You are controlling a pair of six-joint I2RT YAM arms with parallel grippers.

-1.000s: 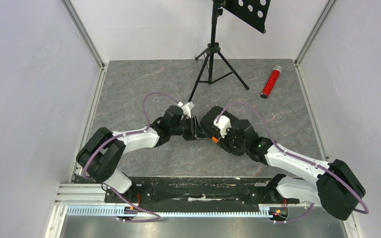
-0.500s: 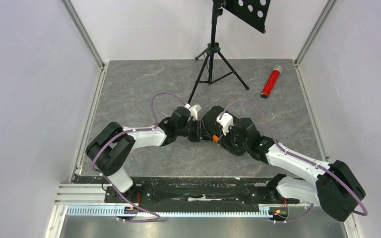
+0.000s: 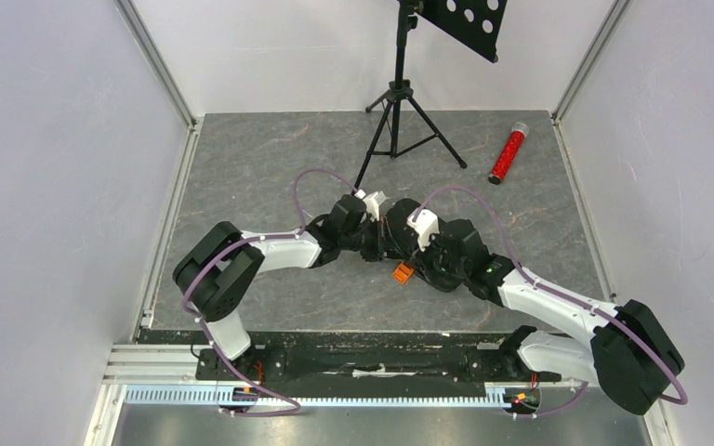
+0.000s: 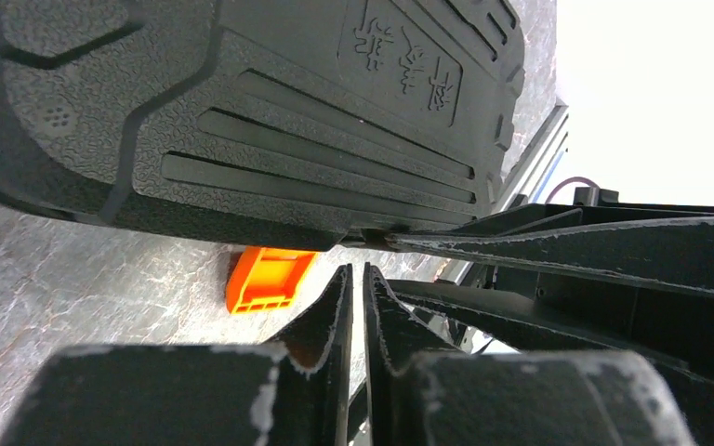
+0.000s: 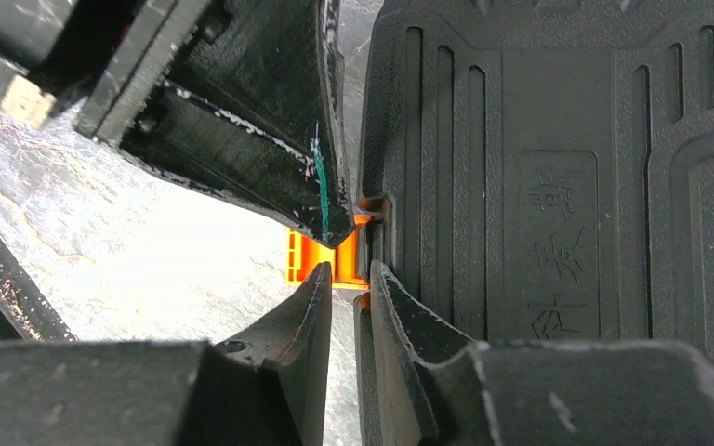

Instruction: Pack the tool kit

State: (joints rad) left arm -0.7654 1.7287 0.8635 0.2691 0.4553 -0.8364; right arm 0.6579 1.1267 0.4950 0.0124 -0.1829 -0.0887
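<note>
The tool kit [image 3: 454, 243] is a black ribbed case lying shut on the grey floor mat, mid-table, mostly under my two wrists. Its orange latch [image 3: 402, 273] sticks out on the near side. In the left wrist view the case [image 4: 270, 111] fills the top and the latch [image 4: 265, 277] hangs just left of my left gripper [image 4: 358, 279], whose jaws are a hair apart and hold nothing. In the right wrist view my right gripper [image 5: 349, 279] stands narrowly open along the case's [image 5: 558, 186] left edge, its tips just below the latch [image 5: 309, 255]. One left finger [image 5: 270, 158] reaches that latch from above.
A black tripod stand [image 3: 395, 102] rises behind the case, with a perforated black plate [image 3: 469, 23] at its top. A red glittery tube [image 3: 507, 153] lies at the back right. White walls and metal rails [image 3: 163, 232] close in the mat.
My left arm has slid right against the case and its jaws have closed. The right jaws have parted a little. The orange latch now sticks out further toward the near side.
</note>
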